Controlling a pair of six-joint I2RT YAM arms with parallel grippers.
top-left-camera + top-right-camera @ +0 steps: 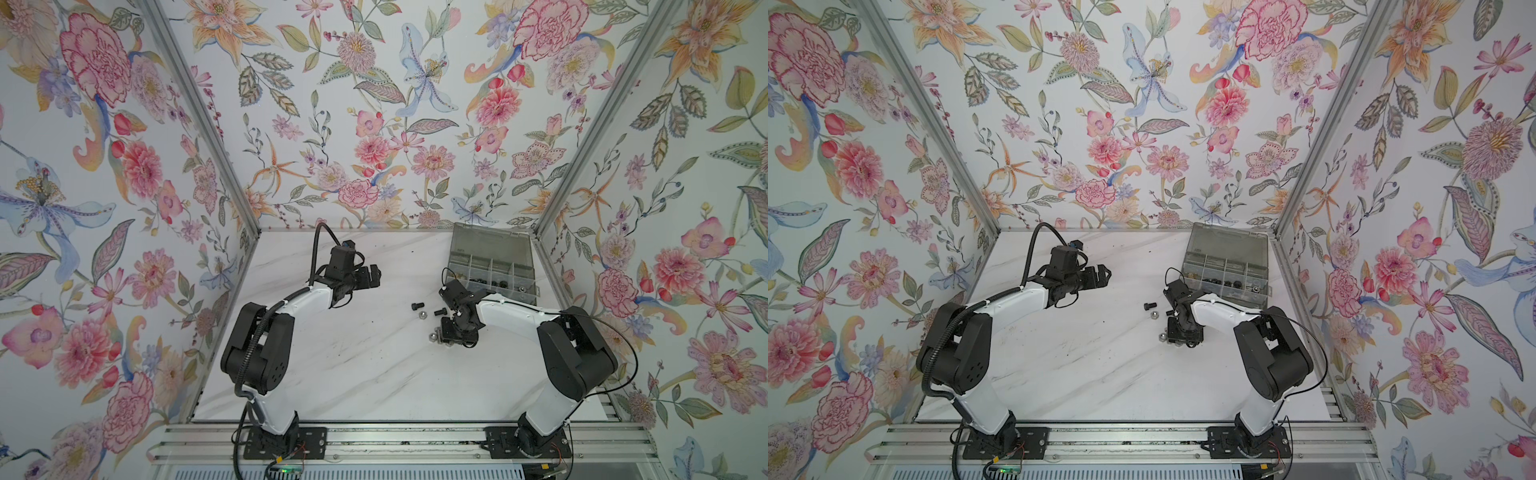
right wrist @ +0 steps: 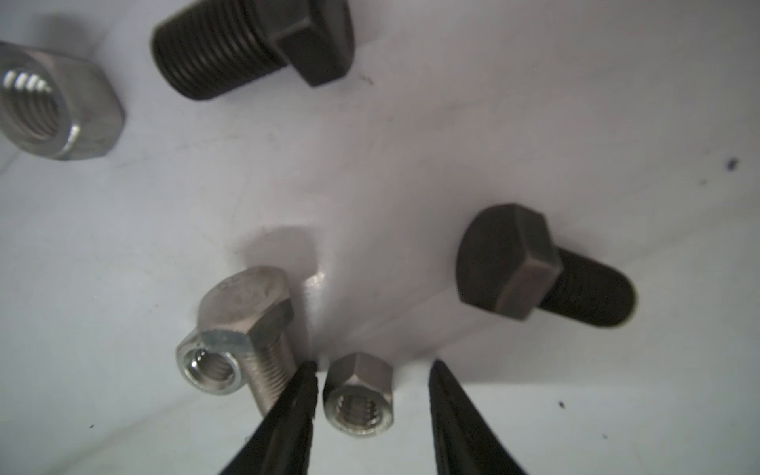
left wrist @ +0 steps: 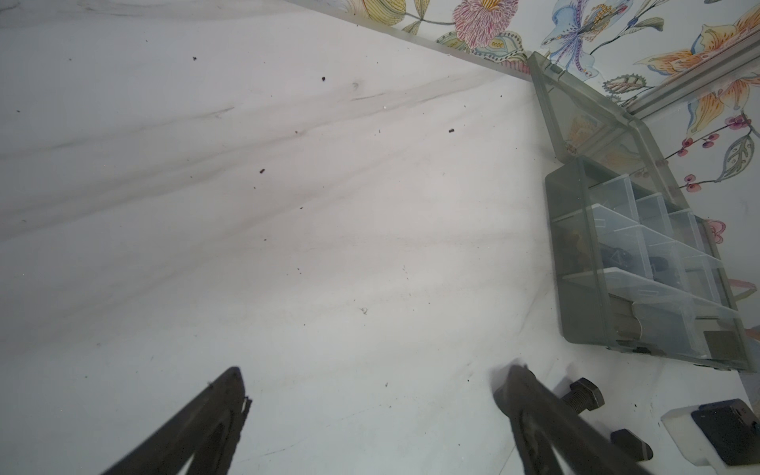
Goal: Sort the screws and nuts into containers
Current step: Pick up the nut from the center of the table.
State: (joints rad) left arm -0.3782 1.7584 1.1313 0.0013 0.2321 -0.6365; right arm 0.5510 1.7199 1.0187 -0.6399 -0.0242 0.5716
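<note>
In the right wrist view a small silver nut [image 2: 357, 395] lies on the white table between the open jaws of my right gripper [image 2: 373, 364]. One finger is almost against it and a gap remains at the other. Beside it lie a silver screw [image 2: 251, 329] with another silver nut [image 2: 209, 370] against it. Two black screws [image 2: 538, 267] [image 2: 251, 45] and a larger silver nut [image 2: 49, 107] lie further off. Both top views show the right gripper [image 1: 446, 337] [image 1: 1173, 338] low over this cluster. The left gripper [image 1: 376, 276] [image 3: 374, 370] hangs open and empty over bare table. The containers [image 1: 490, 282] are compartments of a grey box; some hold dark pieces.
The grey organizer box [image 1: 1225, 266] stands at the back right with its lid [image 1: 490, 245] leaning open against the wall. In the left wrist view a black screw [image 3: 582, 397] lies near one left finger. Flowered walls close in three sides of the marble table [image 1: 353, 374].
</note>
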